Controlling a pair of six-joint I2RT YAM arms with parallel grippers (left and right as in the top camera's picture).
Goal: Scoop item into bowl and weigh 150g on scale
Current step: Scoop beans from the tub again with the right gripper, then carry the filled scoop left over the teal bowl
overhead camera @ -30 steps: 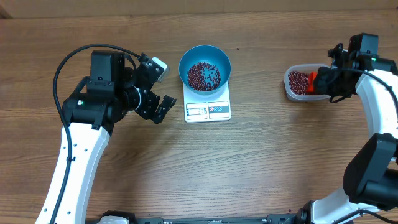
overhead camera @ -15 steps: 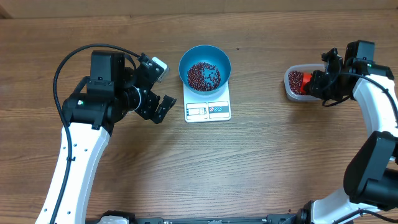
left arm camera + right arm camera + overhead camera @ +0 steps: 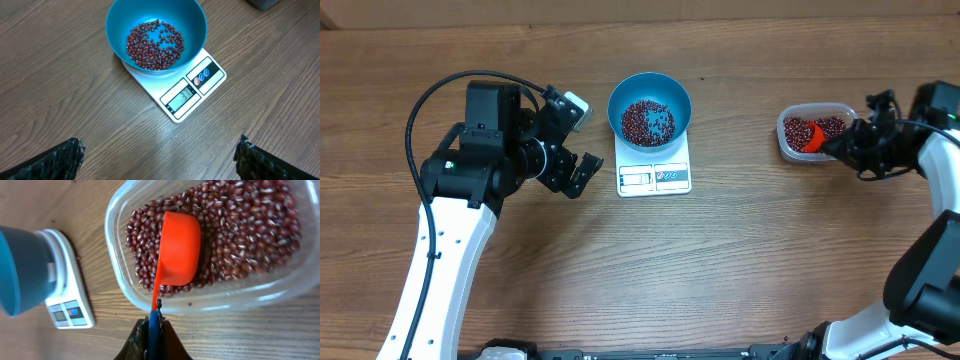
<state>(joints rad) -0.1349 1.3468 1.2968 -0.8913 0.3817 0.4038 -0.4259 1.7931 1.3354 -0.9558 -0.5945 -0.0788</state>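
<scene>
The right gripper (image 3: 150, 329), clenched on an orange plastic scoop (image 3: 179, 247), held its cup among small red-brown beans (image 3: 240, 235) in a clear plastic tub (image 3: 117, 270), apparently to reload. The partly filled round blue plastic bowl (image 3: 195, 25) sat on the flat white rectangular scale (image 3: 210, 75). The left gripper (image 3: 160, 157) hung released, overlooking the display.

A brown wood-grain table (image 3: 720, 270) fills the view. Near its right edge sits a clear plastic tub (image 3: 782, 142) with rounded corners. An orange scoop (image 3: 180, 250) dips into it, its thin handle held in the right gripper.
</scene>
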